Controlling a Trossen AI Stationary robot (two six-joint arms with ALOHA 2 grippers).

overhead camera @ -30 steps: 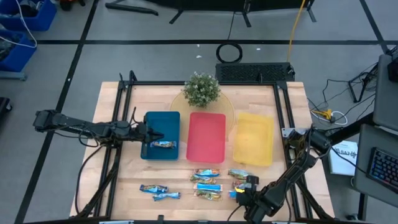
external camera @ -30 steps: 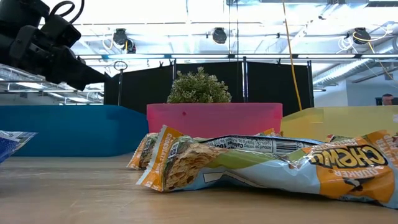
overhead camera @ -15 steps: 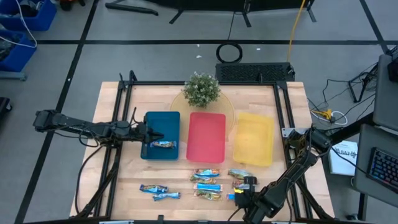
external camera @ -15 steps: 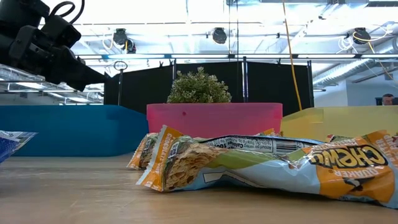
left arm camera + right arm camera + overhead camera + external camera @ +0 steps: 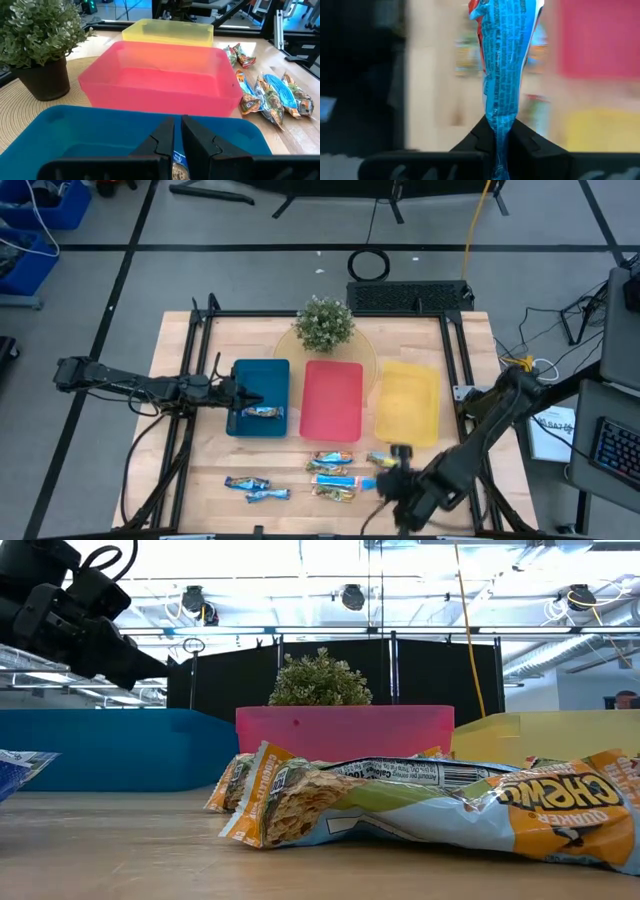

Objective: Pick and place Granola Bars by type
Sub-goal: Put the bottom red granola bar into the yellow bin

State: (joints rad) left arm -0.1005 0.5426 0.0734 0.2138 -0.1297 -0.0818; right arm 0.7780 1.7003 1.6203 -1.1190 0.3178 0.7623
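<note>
Table: wooden top, carrying three trays in a row across its middle and loose bars along the near edge.

Blue tray, toward the left edge: one granola bar lies at its near end. My left gripper hangs at that tray's left rim, fingers nearly together over the bar; I judge this arm is waiting.

Red tray, centre: nothing in it.

Yellow tray, toward the right edge: nothing visible in it.

Potted plant, on a round woven mat at the far edge behind the red tray: clear of my path, I judge.

Loose bars: a cluster near the middle of the near edge, two more toward the near left corner.

My right gripper, near the near right corner: clamped on one end of a blue-wrapped bar, which dangles free. Step in hand, I judge: carry it to its tray. Do it well by lifting above the tray walls, moving steadily so the wrapper does not swing, and releasing low inside the tray.
</note>
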